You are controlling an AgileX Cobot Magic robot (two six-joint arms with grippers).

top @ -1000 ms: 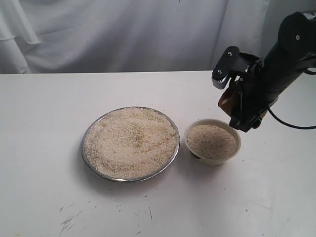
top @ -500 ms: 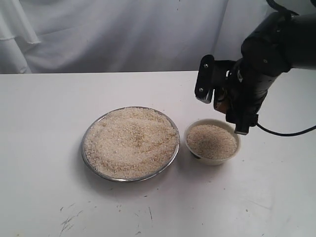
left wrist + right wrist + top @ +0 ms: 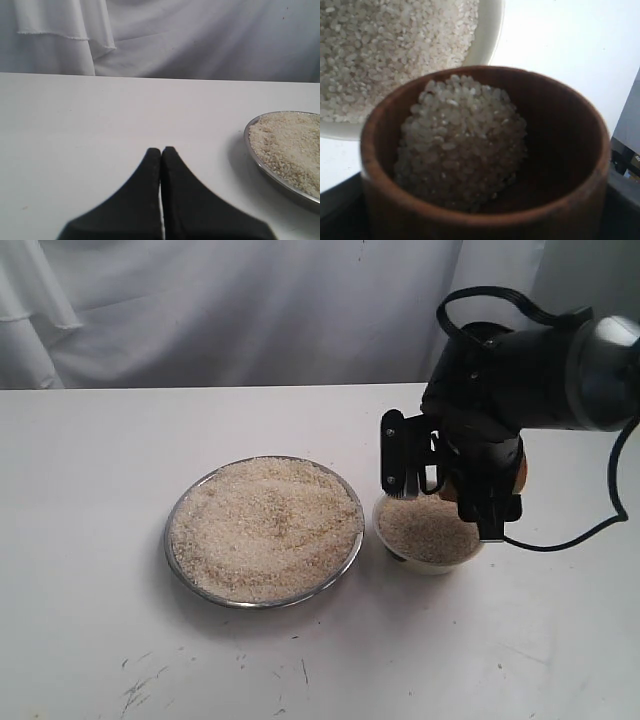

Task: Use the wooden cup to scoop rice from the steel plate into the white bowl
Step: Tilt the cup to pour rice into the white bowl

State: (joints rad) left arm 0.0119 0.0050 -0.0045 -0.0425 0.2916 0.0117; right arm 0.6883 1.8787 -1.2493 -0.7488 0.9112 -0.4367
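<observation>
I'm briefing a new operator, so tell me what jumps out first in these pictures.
The steel plate, heaped with rice, sits in the middle of the table and is the biggest thing on it. Just to its right, the right gripper holds the wooden cup, partly filled with grains, close over the edge of the white bowl, which already holds rice.

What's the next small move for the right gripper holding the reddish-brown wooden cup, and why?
Probably tip the reddish-brown wooden cup further toward the small cream-white round bowl. The right gripper holds it close above the bowl's rim, and a heap of pale rice grains sits inside the cup, not yet poured.
</observation>
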